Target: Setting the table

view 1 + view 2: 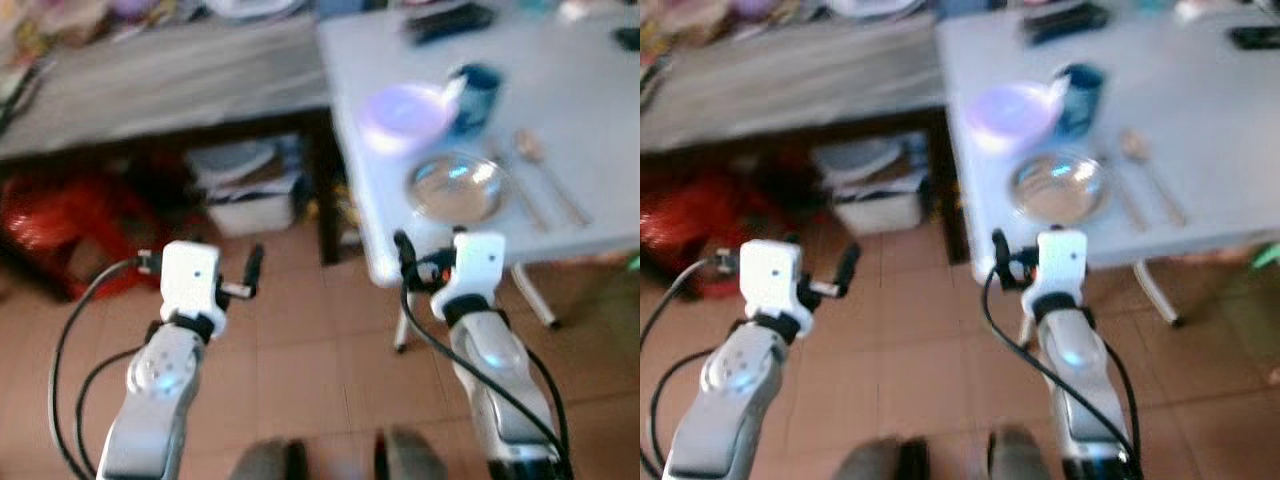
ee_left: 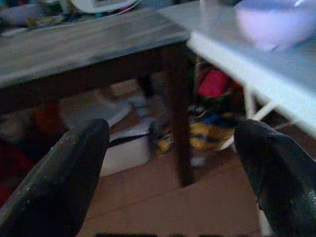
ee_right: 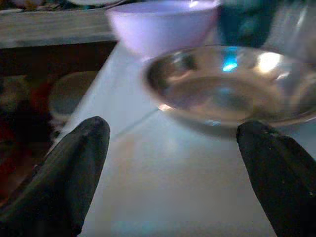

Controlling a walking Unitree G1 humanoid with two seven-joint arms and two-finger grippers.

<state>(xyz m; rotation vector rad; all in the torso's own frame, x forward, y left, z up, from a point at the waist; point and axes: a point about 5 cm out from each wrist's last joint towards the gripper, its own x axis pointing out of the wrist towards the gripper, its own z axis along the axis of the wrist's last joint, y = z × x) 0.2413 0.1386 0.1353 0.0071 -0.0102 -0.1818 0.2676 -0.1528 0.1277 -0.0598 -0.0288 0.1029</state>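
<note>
**Approach to the place setting at the white table's near edge**

The robot stands on the tiled floor [image 1: 290,350] facing a white table [image 1: 590,170], with a darker wooden table [image 1: 170,90] to its left. The right gripper [image 1: 405,262] is raised just short of the white table's near edge, fingers [image 3: 69,173] spread wide with nothing between them; its wrist camera looks straight across the tabletop at the steel plate [image 3: 232,86]. The left gripper [image 1: 252,270] is held over the floor, well clear of both tables, fingers [image 2: 59,173] likewise apart and empty.

On the table, the steel plate [image 1: 458,187] lies near the front edge. Behind it sits a lilac bowl [image 1: 405,112], with a dark blue cup [image 1: 478,92] just beside the bowl. Cutlery [image 1: 540,175] (a spoon and a second long piece, too blurred to identify) lies to the plate's right.

Judged step: closing on the plate to adjust or lift it. The plate is shallow and polished, so a fingertip pinch on the near rim is likely to slip; a low, level approach, with one finger eased under the rim, seems best. Steadying the body first would sharpen the blurred views.
</note>
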